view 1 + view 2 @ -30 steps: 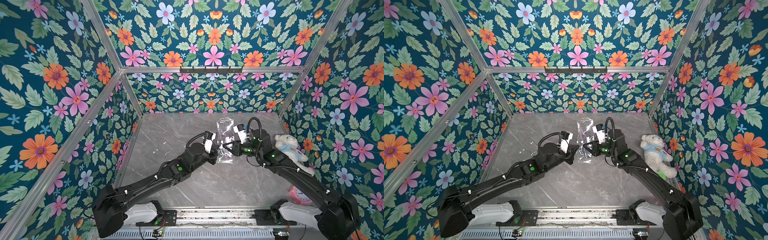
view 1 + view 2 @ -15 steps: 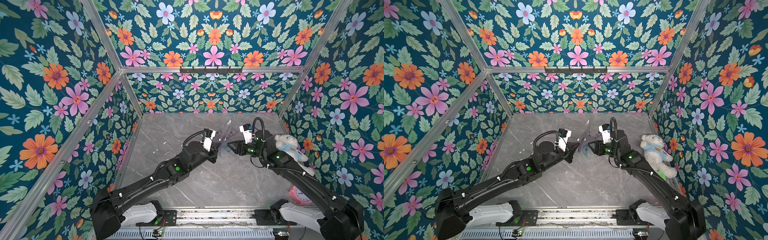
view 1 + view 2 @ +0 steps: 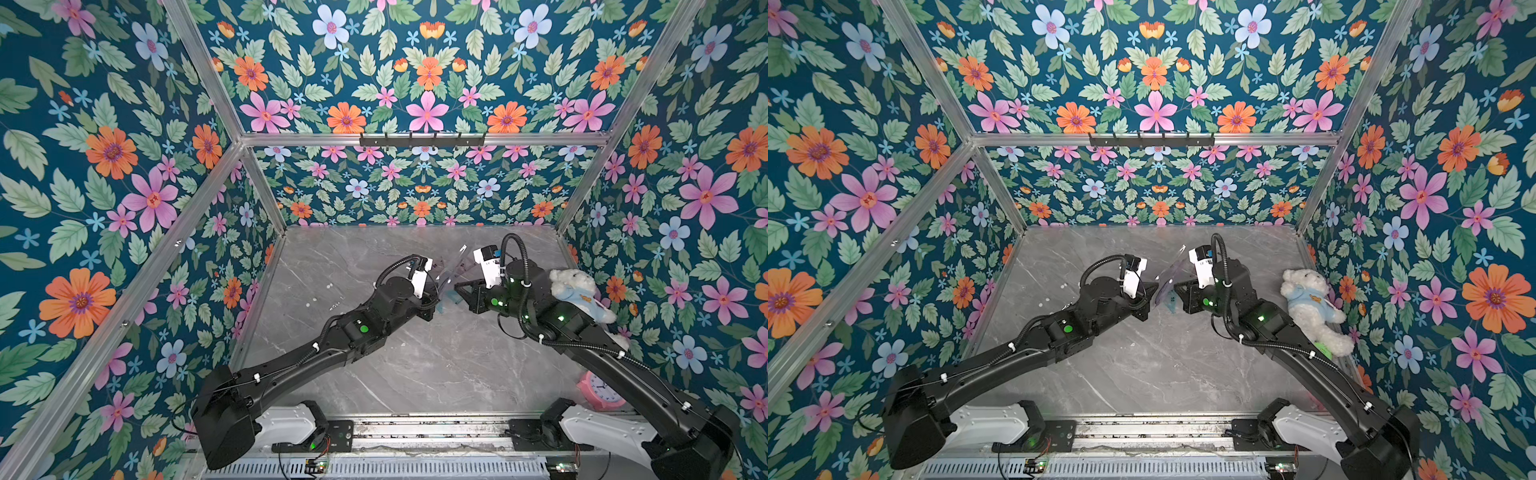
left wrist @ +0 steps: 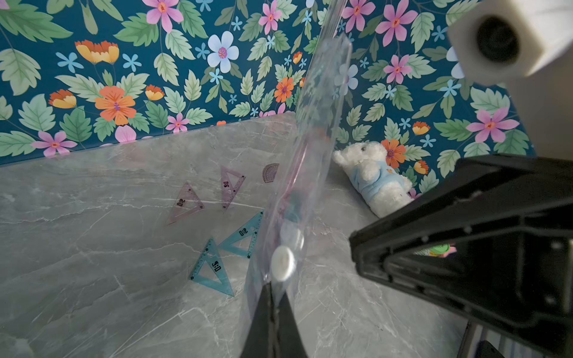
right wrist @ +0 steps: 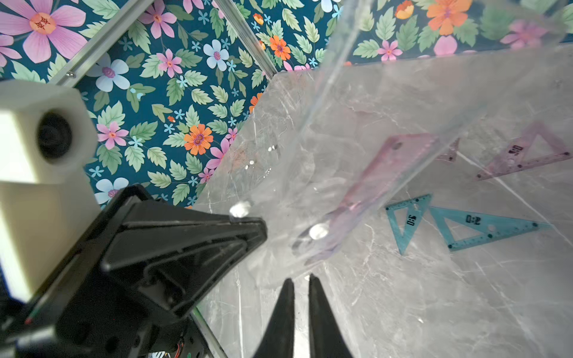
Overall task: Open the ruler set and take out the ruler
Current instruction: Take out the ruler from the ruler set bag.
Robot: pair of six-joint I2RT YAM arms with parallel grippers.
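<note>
The left gripper (image 4: 273,286) is clamped on the clear pouch (image 4: 313,124) right by its white snap (image 4: 282,262), standing it up above the claw, I'd guess so the other arm can reach the opening. The pink ruler (image 5: 390,173) sits inside, just past the right gripper (image 5: 299,280), which is pinched nearly closed under the pouch edge. Can't tell if it caught any film. The ruler's markings blur through the plastic.
</note>
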